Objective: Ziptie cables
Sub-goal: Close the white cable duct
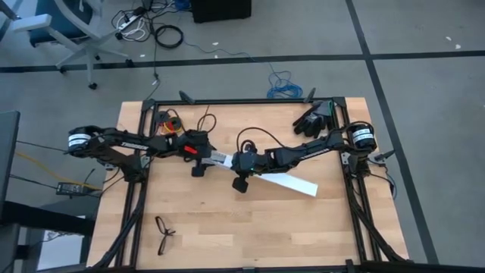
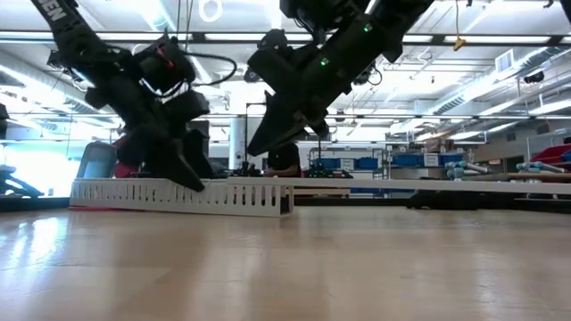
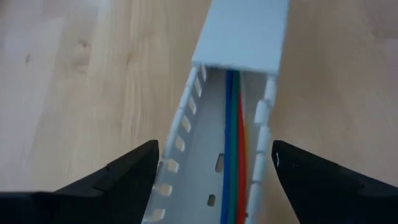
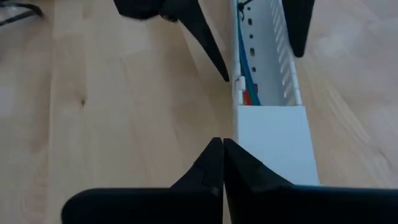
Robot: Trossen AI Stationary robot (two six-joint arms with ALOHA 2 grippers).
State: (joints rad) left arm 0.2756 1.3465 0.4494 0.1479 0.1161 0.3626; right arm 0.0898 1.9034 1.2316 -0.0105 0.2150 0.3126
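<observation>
From my station the only lettering I can find is white print on the left arm [image 1: 129,141] in the high view, too small for me to make out. In the low view the same arm [image 2: 67,27] shows the white letters "EN" at the frame's edge; nothing else is legible.

Slotted rail [image 3: 208,155]: white. Cables [image 3: 235,143] inside the rail: blue, green, orange, red. Table [image 1: 227,220] beneath the rail: pale wood grain.
</observation>
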